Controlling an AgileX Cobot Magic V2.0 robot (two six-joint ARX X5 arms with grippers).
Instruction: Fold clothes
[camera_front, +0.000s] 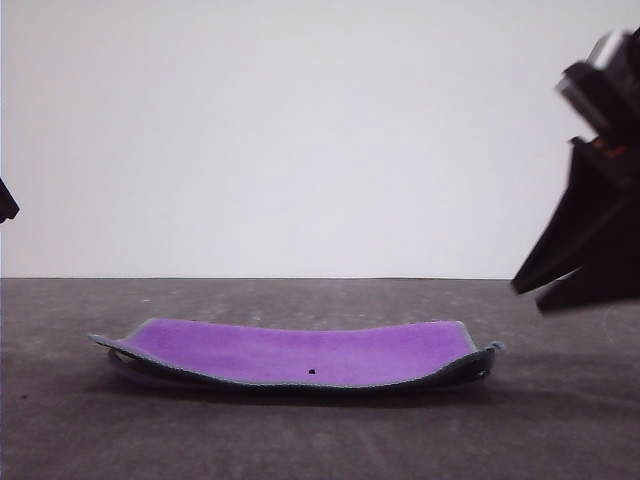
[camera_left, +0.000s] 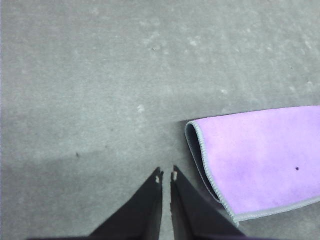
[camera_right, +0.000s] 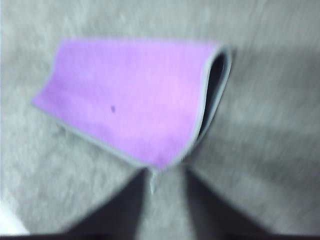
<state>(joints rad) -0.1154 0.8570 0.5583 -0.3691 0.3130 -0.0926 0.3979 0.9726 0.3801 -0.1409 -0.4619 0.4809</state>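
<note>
Your cloth (camera_front: 300, 355) lies folded in half on the grey tabletop (camera_front: 320, 440), purple side up. Left jaws (camera_left: 166, 176) are almost closed and hold nothing; right jaws (camera_right: 167, 175) are a little open and empty, near the cloth's edge. For another fold, pinch both layers together and line up the edges.

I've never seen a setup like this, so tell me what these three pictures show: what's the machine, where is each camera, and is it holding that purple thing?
It is a two-armed robot at a grey table. One picture looks forward over the table; the other two come from cameras on each wrist, looking down past the fingers. The purple cloth lies folded over on the table, dark grey inside the fold. The left gripper is nearly closed beside the cloth, holding nothing. The right gripper hangs open near the cloth's edge, also empty; that picture is blurred.
</note>
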